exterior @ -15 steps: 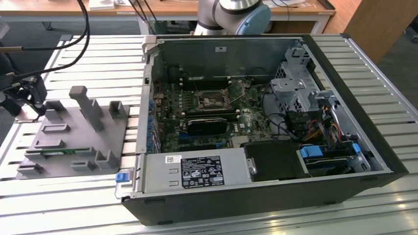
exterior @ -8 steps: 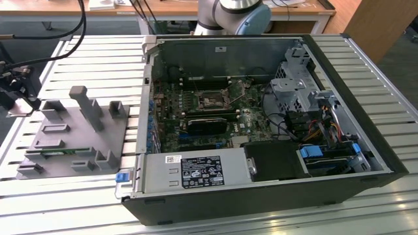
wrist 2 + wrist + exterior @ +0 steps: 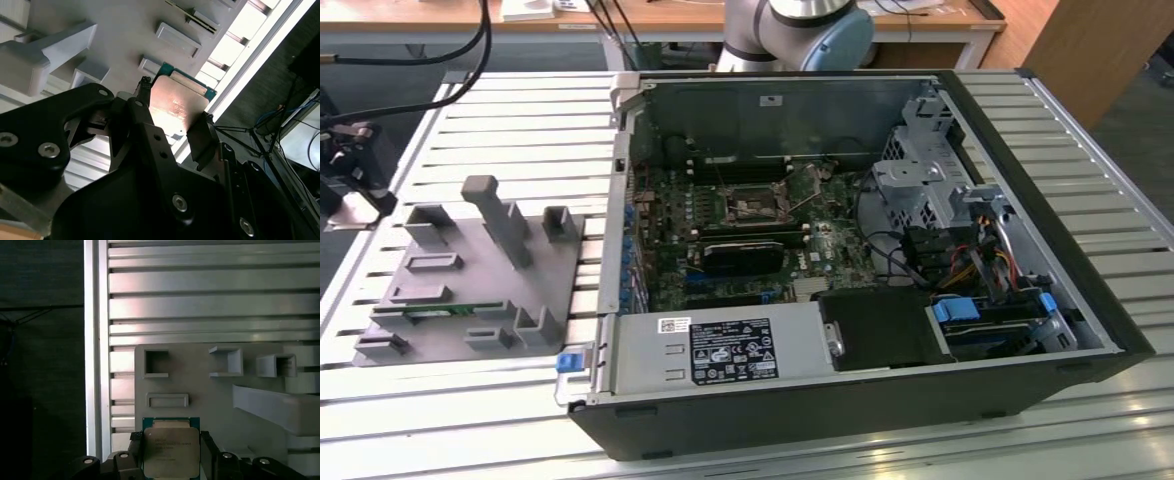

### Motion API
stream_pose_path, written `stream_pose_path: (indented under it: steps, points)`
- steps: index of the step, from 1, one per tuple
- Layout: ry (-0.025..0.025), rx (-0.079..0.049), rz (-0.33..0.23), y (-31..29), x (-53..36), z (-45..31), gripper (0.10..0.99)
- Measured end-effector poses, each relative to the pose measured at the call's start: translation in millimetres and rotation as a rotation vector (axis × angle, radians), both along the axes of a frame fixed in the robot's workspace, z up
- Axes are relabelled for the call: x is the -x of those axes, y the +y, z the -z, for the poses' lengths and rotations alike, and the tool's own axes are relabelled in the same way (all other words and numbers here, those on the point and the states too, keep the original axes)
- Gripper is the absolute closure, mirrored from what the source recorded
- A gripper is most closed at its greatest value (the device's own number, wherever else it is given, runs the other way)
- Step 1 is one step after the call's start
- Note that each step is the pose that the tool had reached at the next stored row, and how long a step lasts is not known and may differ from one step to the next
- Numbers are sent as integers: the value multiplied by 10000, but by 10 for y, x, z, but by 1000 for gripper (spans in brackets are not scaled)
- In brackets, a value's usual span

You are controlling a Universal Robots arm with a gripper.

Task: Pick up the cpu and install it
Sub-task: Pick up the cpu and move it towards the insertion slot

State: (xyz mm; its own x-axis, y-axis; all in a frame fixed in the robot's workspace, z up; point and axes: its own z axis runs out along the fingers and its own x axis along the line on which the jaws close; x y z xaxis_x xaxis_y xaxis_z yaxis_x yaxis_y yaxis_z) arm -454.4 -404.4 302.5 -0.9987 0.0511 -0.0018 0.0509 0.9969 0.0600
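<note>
Cpu (image 3: 171,451) clamped at opposite edges by gripper (image 3: 171,442), over grey holder tray (image 3: 220,405); slatted table (image 3: 200,305) beyond

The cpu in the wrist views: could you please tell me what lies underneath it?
The grey fixture tray lies under the cpu, its surface showing around it. The spot directly beneath is covered, but the cpu is lifted, not resting there.

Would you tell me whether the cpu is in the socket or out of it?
Out: the tool grips the cpu over the grey holder, outside the computer case.
</note>
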Motion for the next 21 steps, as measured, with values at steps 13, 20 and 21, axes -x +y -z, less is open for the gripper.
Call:
stream_pose_path:
  steps: [13, 20, 21]
  points:
    - [-1, 0, 0, 2, 0, -142, 545]
    - [0, 0, 0, 5, 0, -252, 545]
    - [-1, 0, 0, 6, 0, -269, 545]
